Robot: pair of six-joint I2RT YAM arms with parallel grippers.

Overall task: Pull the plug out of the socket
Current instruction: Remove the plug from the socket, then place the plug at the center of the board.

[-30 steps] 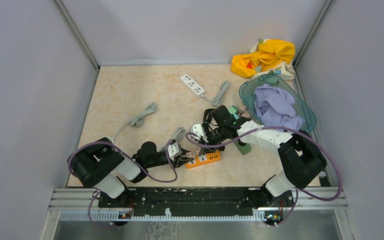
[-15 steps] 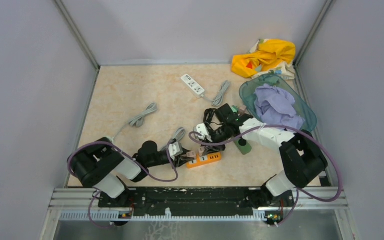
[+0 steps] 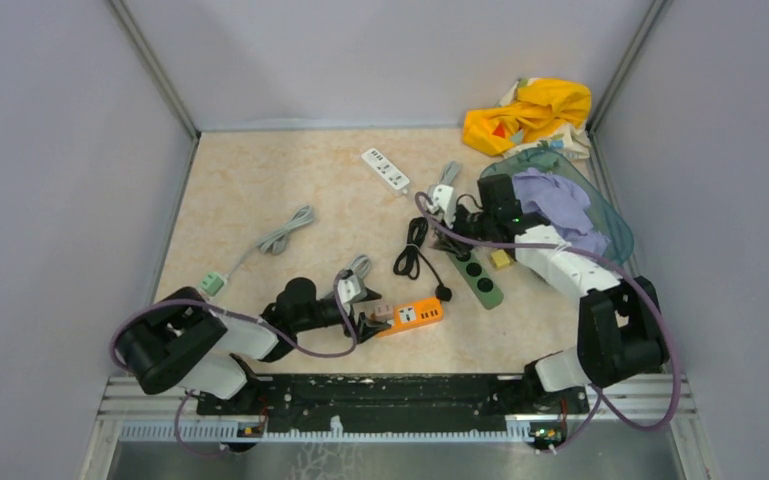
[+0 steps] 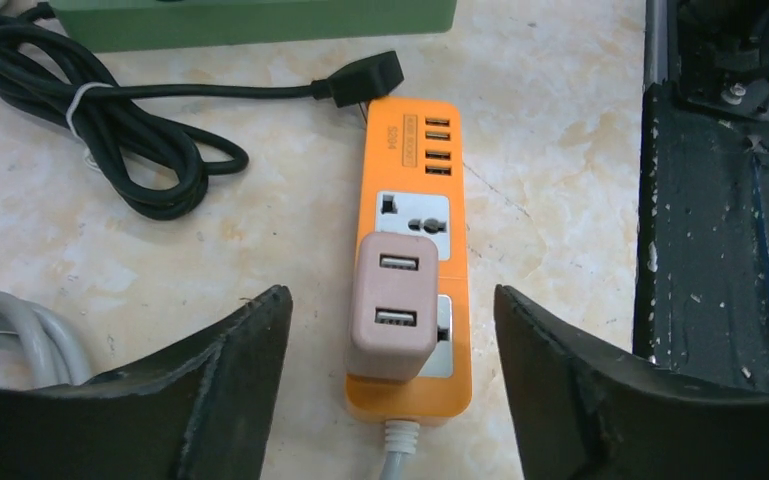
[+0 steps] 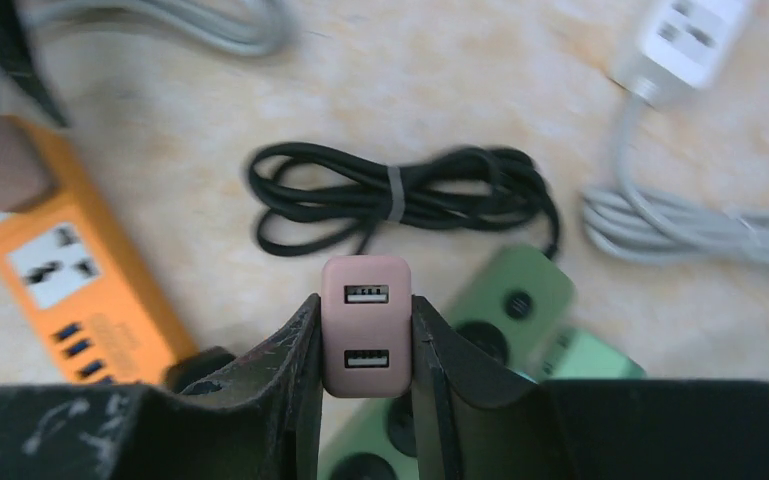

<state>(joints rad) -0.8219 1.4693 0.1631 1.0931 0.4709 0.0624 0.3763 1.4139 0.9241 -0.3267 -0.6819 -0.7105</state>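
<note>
Right hand (image 5: 367,310) is closed tight on a pink plug (image 5: 367,325), a two-port USB block; the block is pinched by its sides between both fingers, ports facing the wrist camera; it is held clear of any socket, above the end of the green power strip (image 5: 520,300) and the coiled black cable (image 5: 400,195). In the top view the right hand is seen just right of the middle of the tabletop (image 3: 260,180), near the teal basket (image 3: 615,225) with the lilac cloth (image 3: 550,210).

Left hand (image 4: 390,295) is parted wide and nothing is held; its fingers (image 4: 220,380) are set either side of the orange power strip (image 4: 410,215), with a gap left on both sides. A second pink plug (image 4: 392,320) is seated in the socket of the orange strip nearest the strip's cord; it is untouched by the fingers; the socket beside it and four USB ports are seen uncovered. The orange strip lies flat near the front edge, well apart from the right hand.

White power strip (image 3: 386,168) lies further back; yellow cloth (image 3: 530,110) is bunched in the far right corner.
</note>
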